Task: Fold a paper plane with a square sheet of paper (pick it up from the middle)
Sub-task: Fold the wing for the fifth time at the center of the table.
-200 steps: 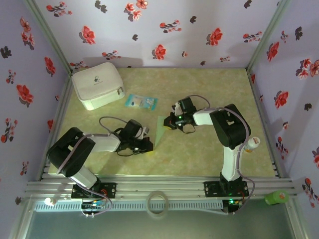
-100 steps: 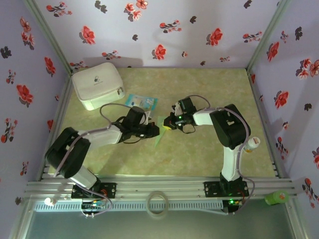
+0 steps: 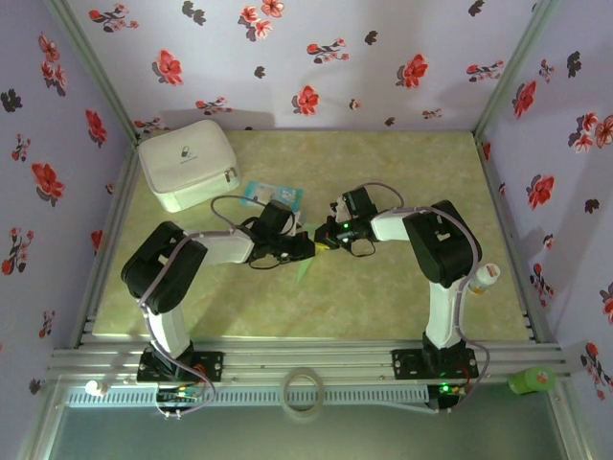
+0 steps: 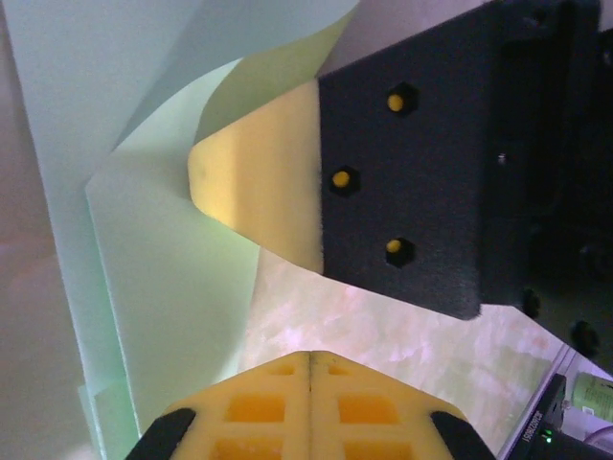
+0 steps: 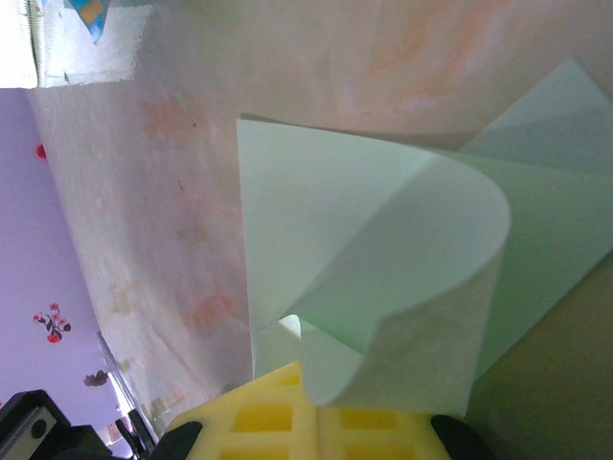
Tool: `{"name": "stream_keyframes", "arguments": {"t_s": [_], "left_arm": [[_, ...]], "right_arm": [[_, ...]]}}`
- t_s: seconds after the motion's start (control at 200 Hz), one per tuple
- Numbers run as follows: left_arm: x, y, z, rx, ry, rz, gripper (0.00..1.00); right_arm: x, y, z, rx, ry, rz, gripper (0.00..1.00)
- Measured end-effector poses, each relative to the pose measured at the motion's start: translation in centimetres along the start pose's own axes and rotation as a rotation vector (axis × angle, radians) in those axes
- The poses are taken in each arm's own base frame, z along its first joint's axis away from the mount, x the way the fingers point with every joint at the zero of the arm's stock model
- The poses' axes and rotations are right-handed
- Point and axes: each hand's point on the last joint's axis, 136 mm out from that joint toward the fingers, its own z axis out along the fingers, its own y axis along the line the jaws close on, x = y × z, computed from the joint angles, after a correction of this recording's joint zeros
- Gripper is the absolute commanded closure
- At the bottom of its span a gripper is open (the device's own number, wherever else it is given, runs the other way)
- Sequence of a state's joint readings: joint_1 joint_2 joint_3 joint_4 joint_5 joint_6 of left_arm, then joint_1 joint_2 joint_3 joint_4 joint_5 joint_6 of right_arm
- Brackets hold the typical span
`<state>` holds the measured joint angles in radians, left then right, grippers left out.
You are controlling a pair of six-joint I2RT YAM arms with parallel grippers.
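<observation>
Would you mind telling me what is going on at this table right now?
Two robot arms meet mid-table over a pale green square sheet of paper. The right tool is shut on a curled-over part of the sheet, which bows up off the surface. The left tool is shut too, close beside the paper and facing the right one; I cannot tell whether it pinches the sheet. No dart shape yet. A white pouch and a blue-and-white packet lie farther back.

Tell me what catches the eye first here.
The left end effector and right end effector meet tip to tip at the centre. The right one pinches the pale green sheet of paper, which curls over in a loop. A white pouch sits at the back left.
</observation>
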<state>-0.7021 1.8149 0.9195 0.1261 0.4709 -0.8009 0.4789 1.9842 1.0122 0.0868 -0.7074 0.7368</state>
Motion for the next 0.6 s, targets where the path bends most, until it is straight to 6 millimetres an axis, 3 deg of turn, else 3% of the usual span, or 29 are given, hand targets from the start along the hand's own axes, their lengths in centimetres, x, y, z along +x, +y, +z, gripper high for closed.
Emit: {"name": "stream_keyframes", "arguments": {"t_s": [0.22, 0.6], "left_arm": [[-0.7, 0.1, 0.1, -0.023, -0.021, 0.011, 0.99], [0.1, 2.7, 0.9, -0.111, 0.001, 0.018, 1.0]], "right_arm": [[0.0, 0.0, 0.0, 0.001, 0.0, 0.001, 0.95], [0.0, 0.1, -0.1, 0.002, 0.0, 0.001, 0.91]]}}
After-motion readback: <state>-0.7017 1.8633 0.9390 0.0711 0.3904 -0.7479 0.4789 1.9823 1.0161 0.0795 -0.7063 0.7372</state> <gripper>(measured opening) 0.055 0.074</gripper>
